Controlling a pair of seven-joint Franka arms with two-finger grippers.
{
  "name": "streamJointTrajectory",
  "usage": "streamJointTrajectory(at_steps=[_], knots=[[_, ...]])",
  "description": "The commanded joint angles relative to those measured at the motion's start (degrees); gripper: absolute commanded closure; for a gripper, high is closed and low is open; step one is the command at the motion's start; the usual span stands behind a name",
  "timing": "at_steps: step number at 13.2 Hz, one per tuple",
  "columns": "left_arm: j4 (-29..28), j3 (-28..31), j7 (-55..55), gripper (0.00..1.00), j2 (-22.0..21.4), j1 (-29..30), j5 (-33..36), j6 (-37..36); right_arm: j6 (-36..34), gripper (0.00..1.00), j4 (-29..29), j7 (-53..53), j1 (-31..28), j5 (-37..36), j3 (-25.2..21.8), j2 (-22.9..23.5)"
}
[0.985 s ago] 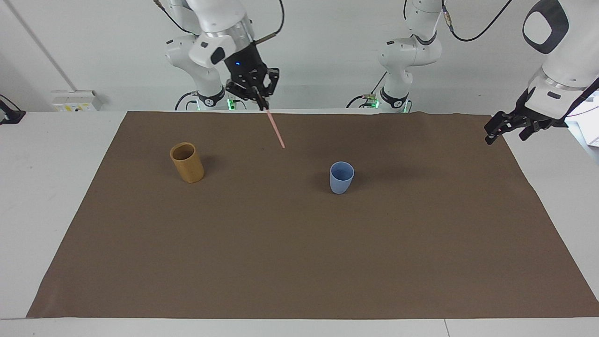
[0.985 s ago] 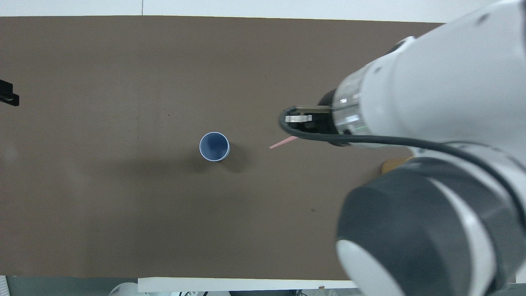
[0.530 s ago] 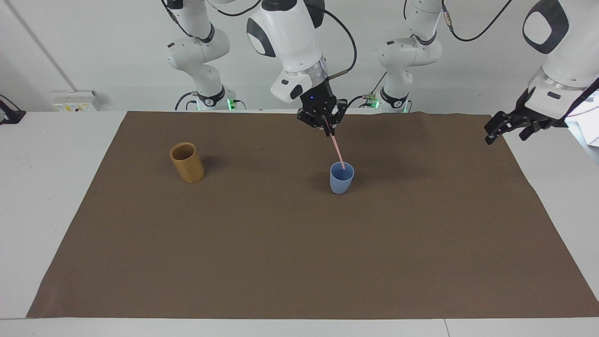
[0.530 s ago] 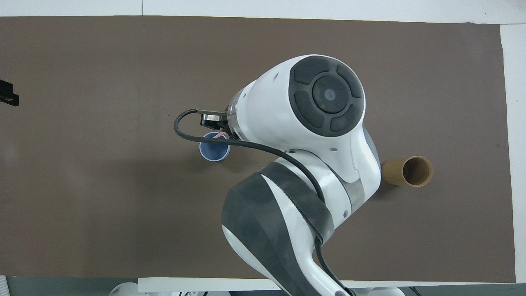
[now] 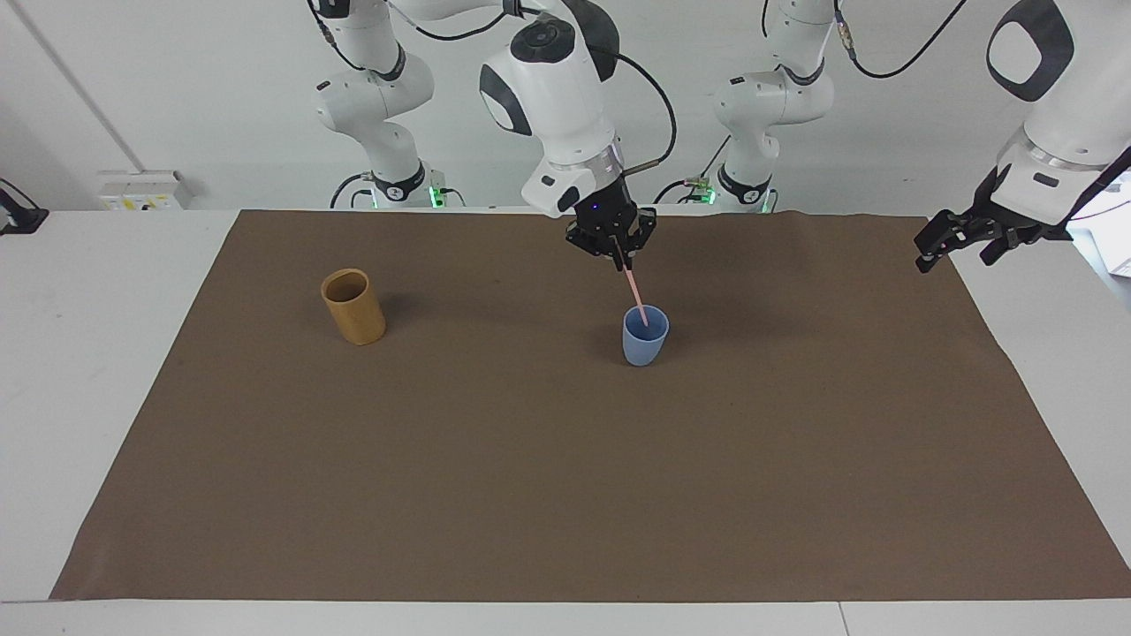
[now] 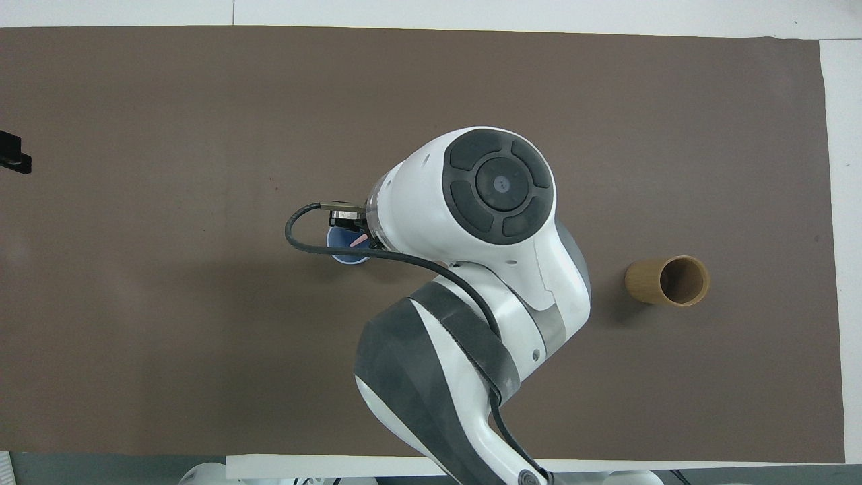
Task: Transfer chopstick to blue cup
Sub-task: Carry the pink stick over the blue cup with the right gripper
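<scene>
My right gripper [image 5: 622, 261] hangs over the blue cup [image 5: 645, 343] and is shut on the upper end of the pale pink chopstick [image 5: 636, 296]. The stick slants down, and its lower tip sits inside the cup's mouth. From overhead, the right arm covers most of the blue cup [image 6: 339, 244], and only a short piece of the chopstick [image 6: 360, 238] shows over it. My left gripper [image 5: 959, 240] waits open and empty in the air over the mat's edge at the left arm's end of the table. Only its tip [image 6: 15, 160] shows from overhead.
A tan-yellow cylindrical cup [image 5: 353, 307] stands upright on the brown mat [image 5: 565, 495] toward the right arm's end; it also shows from overhead [image 6: 667, 281]. White table [image 5: 97, 371] surrounds the mat.
The right gripper carried the chopstick sideways from between the two cups to above the blue cup, then came down a little, so the tip went into the cup's mouth. The left arm stayed still.
</scene>
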Motion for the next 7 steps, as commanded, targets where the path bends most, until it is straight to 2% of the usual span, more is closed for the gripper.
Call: streamJointTrajectory(at_steps=[1,2,5,7], knots=[[-0.69,0.10,-0.23,0.00,-0.64,0.00,0.44,-0.30,0.62,0.57,-2.60,0.25,-0.15,-0.57,0.01,-2.14],[-0.69,0.10,-0.23,0.00,-0.64,0.00,0.35,-0.30,0.54,0.01,-2.25,-0.10,-0.15,-0.83,-0.07,-2.14],[-0.69,0.10,-0.23,0.00,-0.64,0.00,0.35,-0.30,-1.21,0.00,1.52,-0.19,-2.34,-4.68,-0.60,-1.88],[-0.69,0.10,-0.23,0.00,-0.64,0.00,0.35,-0.30,-7.16,0.01,5.90,-2.46,-6.98,-11.18,-0.51,-2.14]])
